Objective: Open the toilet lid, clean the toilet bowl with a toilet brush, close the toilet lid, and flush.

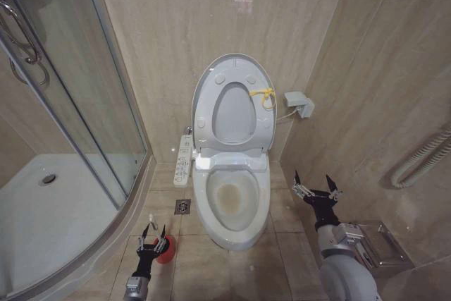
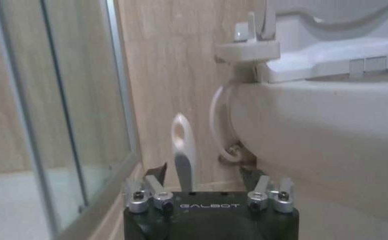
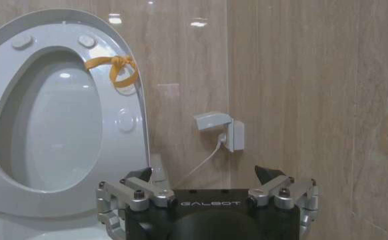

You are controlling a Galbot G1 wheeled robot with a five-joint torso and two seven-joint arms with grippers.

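Tiled bathroom: toilet bowl [image 1: 232,206], shower [image 1: 63,125].

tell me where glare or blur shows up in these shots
Head view: sharp, glossy sheen on the raised toilet lid. Right wrist view: bright ceiling-light reflections on the wall tiles. Left wrist view: soft throughout, the brush handle between the left gripper's fingers blurred.

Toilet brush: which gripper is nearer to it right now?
Left. The left gripper hangs open directly over the toilet brush, whose pale handle rises between its fingers, left of the toilet bowl. The right gripper is open across the bowl, on its right.
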